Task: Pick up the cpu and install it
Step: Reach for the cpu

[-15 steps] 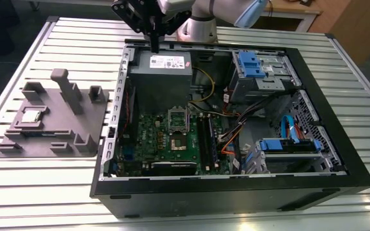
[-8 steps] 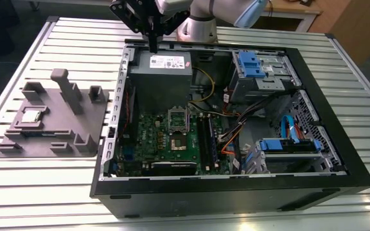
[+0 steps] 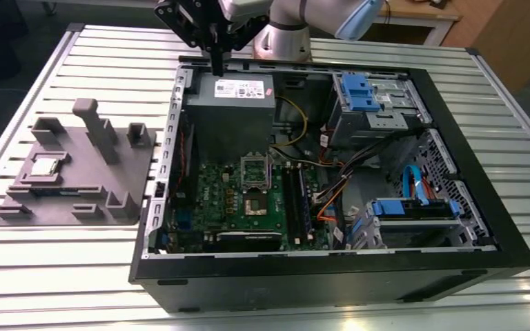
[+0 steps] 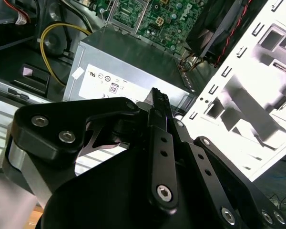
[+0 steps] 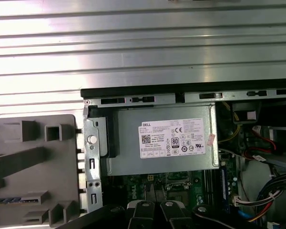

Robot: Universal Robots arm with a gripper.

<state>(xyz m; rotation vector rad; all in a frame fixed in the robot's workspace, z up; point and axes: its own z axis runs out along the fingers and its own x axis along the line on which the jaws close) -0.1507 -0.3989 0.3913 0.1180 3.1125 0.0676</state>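
Observation:
The cpu (image 3: 44,167), a small flat square with a shiny metal top, lies in a recess of the grey holder block (image 3: 108,193) on the table, at the exterior view's left of the open computer case (image 3: 468,158). My gripper (image 3: 219,67) hangs above the case's far edge, over the grey power supply (image 3: 232,93), well away from the cpu. Its fingers point down, pressed together and shut on nothing; the second wrist view also shows them closed (image 4: 158,95). The green motherboard (image 3: 214,200) carries an uncovered socket (image 3: 254,200) near its middle.
Blue drive brackets (image 3: 361,93) and a cable bundle (image 3: 339,186) fill the case's right half in the exterior view. The holder block has upright posts (image 3: 94,124). The slatted metal table (image 3: 63,276) runs around the case. The arm's base (image 3: 279,41) stands behind it.

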